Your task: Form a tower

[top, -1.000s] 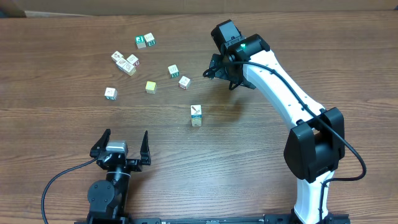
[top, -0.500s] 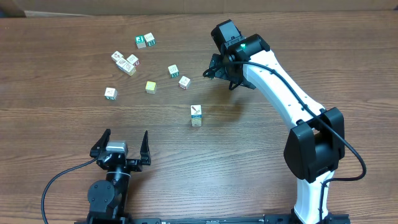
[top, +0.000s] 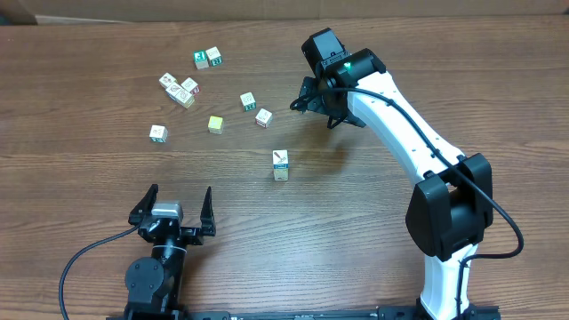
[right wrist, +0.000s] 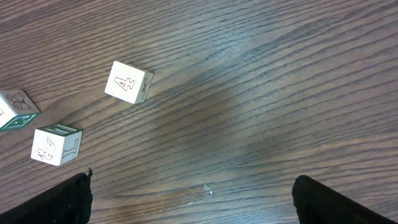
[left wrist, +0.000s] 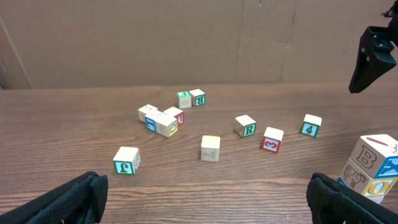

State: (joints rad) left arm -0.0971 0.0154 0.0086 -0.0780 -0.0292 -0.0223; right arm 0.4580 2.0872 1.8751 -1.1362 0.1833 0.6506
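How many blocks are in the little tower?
3: a pale wooden cube marked B on top, another pale wooden cube directly under it. The bottom is partly hidden.

Counter (top: 89,267) brown, wood grain. Tower (left wrist: 373,165) pale wood, black-outlined B, blue and yellow face edges. R cube (left wrist: 245,126) green-trimmed, 3 cube (left wrist: 272,139) red-trimmed, 4 cube (left wrist: 311,125) green-trimmed. Plain cube (top: 215,124) yellow-green. Right arm (top: 400,124) white, black joints.
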